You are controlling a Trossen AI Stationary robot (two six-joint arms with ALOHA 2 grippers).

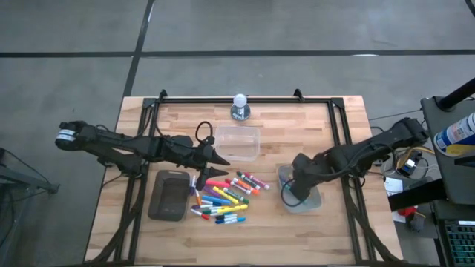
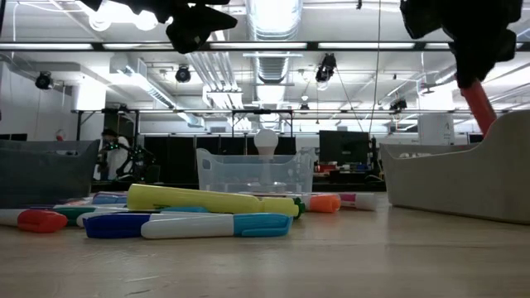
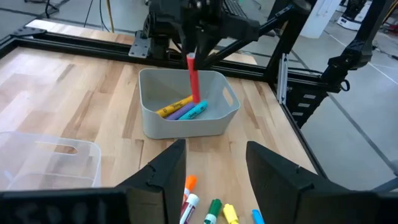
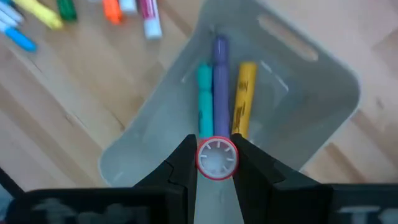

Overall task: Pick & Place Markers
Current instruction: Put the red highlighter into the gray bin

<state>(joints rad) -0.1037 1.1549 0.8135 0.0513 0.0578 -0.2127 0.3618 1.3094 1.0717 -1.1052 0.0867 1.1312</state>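
wooden table: right gripper clamped red marker upright, directly over grey tub; left gripper waited open, empty, above marker pile.

From above, my table is evenly lit and bright, with only soft, short shadows under my arms and the markers. The level view looks into long ceiling lights that blow out to white glare, so my arms at the top show as black silhouettes. The nearest markers and the table edge there are soft, out of focus. My left wrist view is sharp on the bin, with my own fingers dark and blurred. My right wrist view is hazy all over; the red marker end is fairly sharp, the bin wall pale.
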